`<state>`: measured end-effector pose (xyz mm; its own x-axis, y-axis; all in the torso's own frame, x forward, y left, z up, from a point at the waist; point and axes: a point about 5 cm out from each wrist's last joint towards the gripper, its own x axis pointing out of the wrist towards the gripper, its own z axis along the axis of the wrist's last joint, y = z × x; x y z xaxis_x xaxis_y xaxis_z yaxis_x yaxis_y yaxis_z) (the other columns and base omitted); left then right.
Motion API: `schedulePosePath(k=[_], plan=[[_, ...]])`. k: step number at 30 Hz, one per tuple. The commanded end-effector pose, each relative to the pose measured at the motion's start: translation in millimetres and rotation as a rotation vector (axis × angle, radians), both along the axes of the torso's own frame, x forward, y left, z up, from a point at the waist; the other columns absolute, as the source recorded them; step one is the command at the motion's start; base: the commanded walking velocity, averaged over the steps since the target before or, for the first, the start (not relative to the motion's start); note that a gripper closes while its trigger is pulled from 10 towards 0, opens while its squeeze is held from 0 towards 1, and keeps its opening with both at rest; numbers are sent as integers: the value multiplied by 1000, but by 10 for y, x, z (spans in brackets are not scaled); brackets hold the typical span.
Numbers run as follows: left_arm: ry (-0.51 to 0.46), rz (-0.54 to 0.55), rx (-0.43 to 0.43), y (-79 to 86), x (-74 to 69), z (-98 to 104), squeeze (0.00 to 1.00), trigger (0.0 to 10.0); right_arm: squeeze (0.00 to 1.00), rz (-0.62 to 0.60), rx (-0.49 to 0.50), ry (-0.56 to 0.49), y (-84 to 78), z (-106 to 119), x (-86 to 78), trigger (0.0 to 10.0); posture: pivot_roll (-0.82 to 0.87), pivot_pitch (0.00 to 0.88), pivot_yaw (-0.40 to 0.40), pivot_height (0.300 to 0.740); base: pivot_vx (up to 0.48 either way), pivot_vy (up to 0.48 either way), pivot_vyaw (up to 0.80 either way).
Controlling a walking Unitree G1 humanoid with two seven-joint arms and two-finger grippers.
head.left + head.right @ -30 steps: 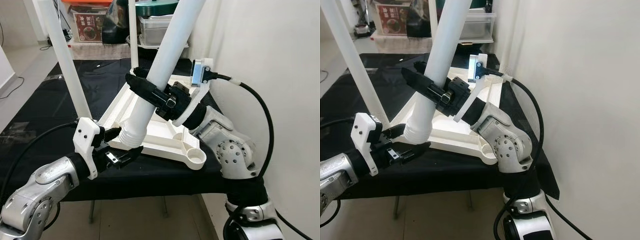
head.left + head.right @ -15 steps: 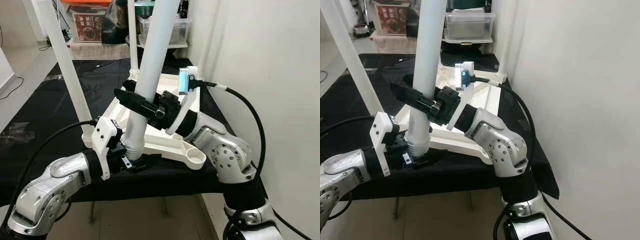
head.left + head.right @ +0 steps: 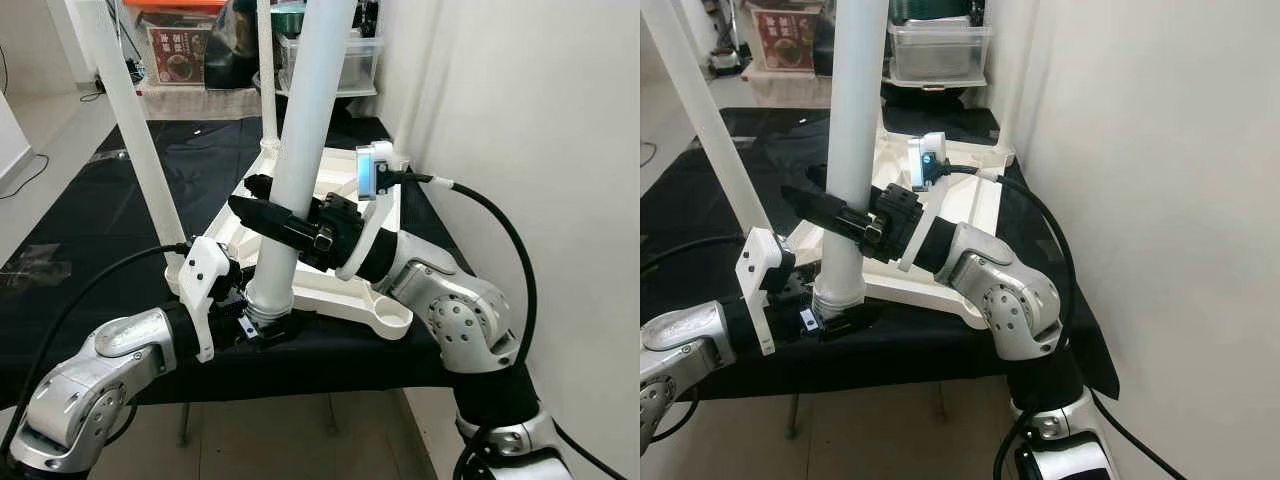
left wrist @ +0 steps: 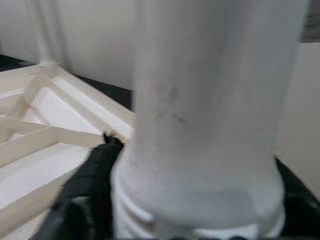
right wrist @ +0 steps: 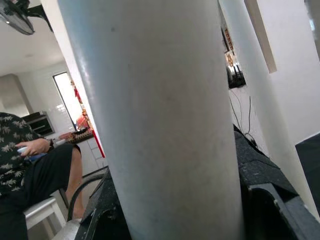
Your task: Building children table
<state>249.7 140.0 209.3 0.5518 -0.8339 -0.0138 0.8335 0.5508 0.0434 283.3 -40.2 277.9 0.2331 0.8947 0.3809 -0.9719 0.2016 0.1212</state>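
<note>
Gripping one white leg, both claws, right, left, clamp it.

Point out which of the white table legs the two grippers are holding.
The thick white plastic leg nearest the robot: the right gripper clamps its shaft, the left gripper its threaded base. The two thinner-looking white legs behind stand untouched in the upturned white tabletop.

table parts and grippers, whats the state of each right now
white table leg: nearly upright, base at tabletop's near corner
upside-down white tabletop: flat on black cloth
left gripper: shut on leg's threaded base
right gripper: shut on leg's shaft
two other legs: already standing in tabletop
</note>
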Motion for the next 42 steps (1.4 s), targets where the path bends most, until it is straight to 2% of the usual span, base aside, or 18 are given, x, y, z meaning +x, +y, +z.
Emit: schedulePosePath(k=[1,10,11,12,13,14,16,17,18,19,22,23,24,29,30,33,41,42], plan=[[3,-6,-6,-2,16,-24,0,0,0,10,-7,-3,33,-6,-41,0,18,0,-56,740,0,0,0],[6,-24,9,-35,8,-48,0,0,0,-4,-13,3,30,-11,-21,0,14,0,-56,740,0,0,0],[7,-3,28,-28,31,-56,0,0,0,-24,-43,22,41,-36,4,9294,14,0,-56,740,0,0,0],[4,12,45,-20,50,-58,0,10000,800,-33,-55,39,46,-54,20,10000,20,0,-60,740,0,0,0],[4,12,45,-20,50,-58,0,10000,800,-33,-55,39,46,-54,20,10000,20,0,-60,740,0,0,0],[-5,28,59,-9,65,-55,0,10000,1000,-63,-58,63,44,-74,55,10000,20,0,-60,740,0,0,0],[-22,57,68,10,89,-42,0,10000,1000,-97,-60,78,41,-88,90,10000,22,0,-60,740,0,0,0],[-40,99,85,36,122,-31,0,10000,1000,-171,-65,106,32,-105,165,10000,22,0,-60,740,0,0,0],[-68,145,115,60,156,-21,0,10000,0,-244,-63,135,16,-119,235,10000,25,0,-63,740,0,0,0],[-68,145,115,60,156,-21,0,10000,0,-244,-63,135,16,-119,235,10000,25,0,-63,740,0,0,0],[-110,252,187,102,245,-30,0,10000,0,-345,-37,213,-10,-146,332,10000,25,0,-63,740,0,0,0],[-164,368,293,127,345,-69,0,10000,0,-391,17,316,-11,-177,375,10000,24,0,-64,740,0,0,0],[-180,394,320,131,367,-78,0,10000,0,-398,31,342,-8,-184,383,10000,24,0,-64,740,0,0,0],[-194,424,361,80,402,-132,0,10000,0,-436,71,399,7,-188,406,10000,25,0,-65,740,0,0,0],[-216,474,443,-15,447,-270,0,10000,0,-459,162,492,35,-152,452,10000,22,0,-63,740,0,0,0],[-245,486,486,-121,460,-363,0,10000,0,-437,221,568,78,-114,477,10000,21,0,-65,740,0,0,0],[-316,477,545,-347,508,-429,0,10000,0,-383,260,675,201,-93,434,10000,21,0,-74,740,0,0,0],[-344,477,565,-392,539,-414,0,10000,0,-388,259,716,224,-118,430,7059,20,0,-73,740,0,0,0]])
